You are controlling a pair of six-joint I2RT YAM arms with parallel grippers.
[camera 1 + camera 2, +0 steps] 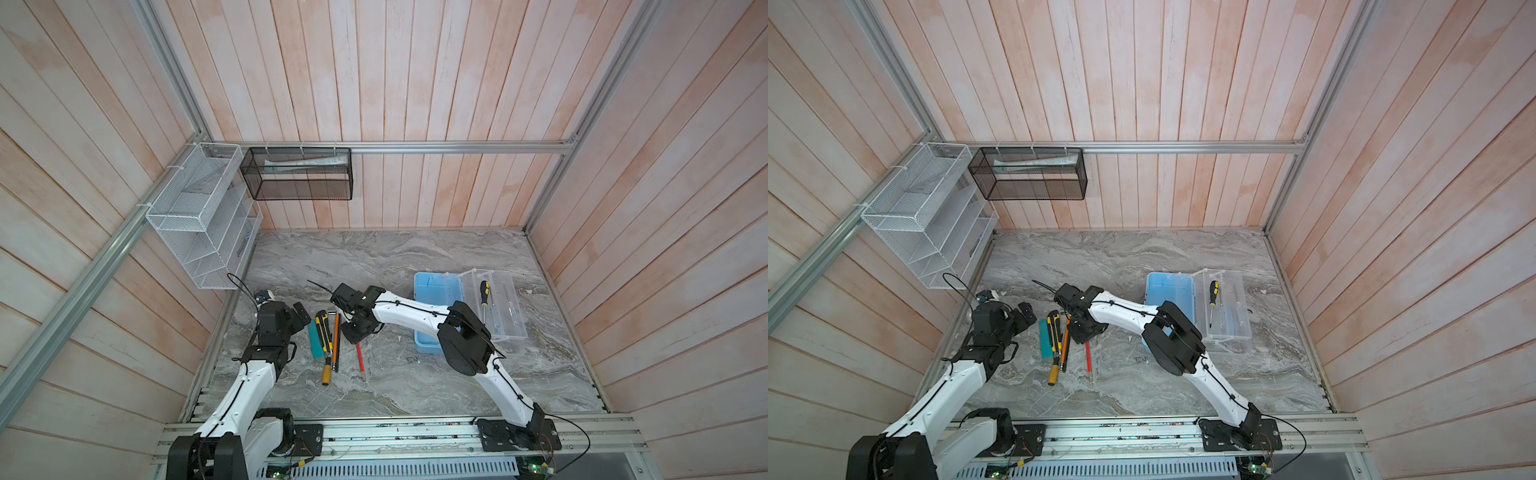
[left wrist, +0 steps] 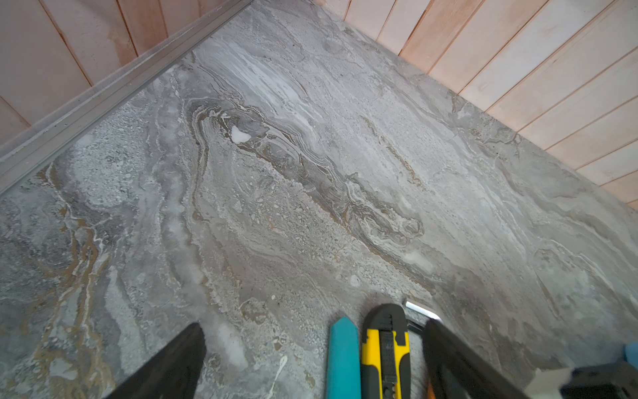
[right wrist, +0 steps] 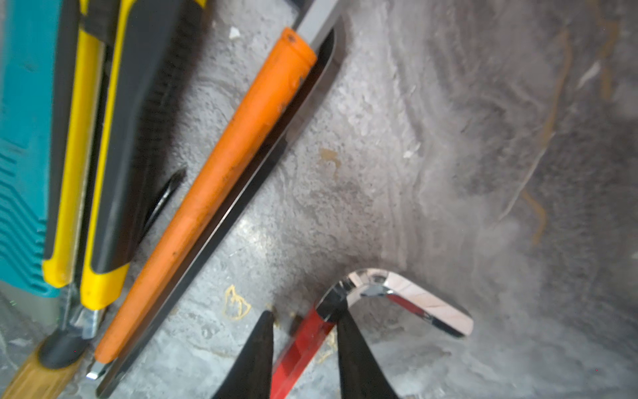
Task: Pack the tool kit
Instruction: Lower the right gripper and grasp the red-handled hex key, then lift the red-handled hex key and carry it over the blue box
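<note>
1. The tool kit stands open on the marble surface. I see its pale-blue base lying flat and the clear lid folded out, touching the base on the side away from the left arm. A screwdriver with a yellow-and-black handle lies in the lid.

2. Well apart from the tool kit, to its left, a row of hand tools lies on the surface. Nearest the kit is a red-handled tool with a bent chrome head (I cannot name its type). Then come an orange-handled tool, a yellow-and-black utility knife and, farthest, a flat teal tool.

3. The right fingers reach across from the tool kit's side and straddle the red handle just behind the chrome head, drawn narrow. One finger overlaps the handle; I cannot tell whether both press it.

4. The left fingers are spread wide and empty. They hover at the far side of the row from the tool kit, with the tips of the teal tool and the knife showing between them.
</note>
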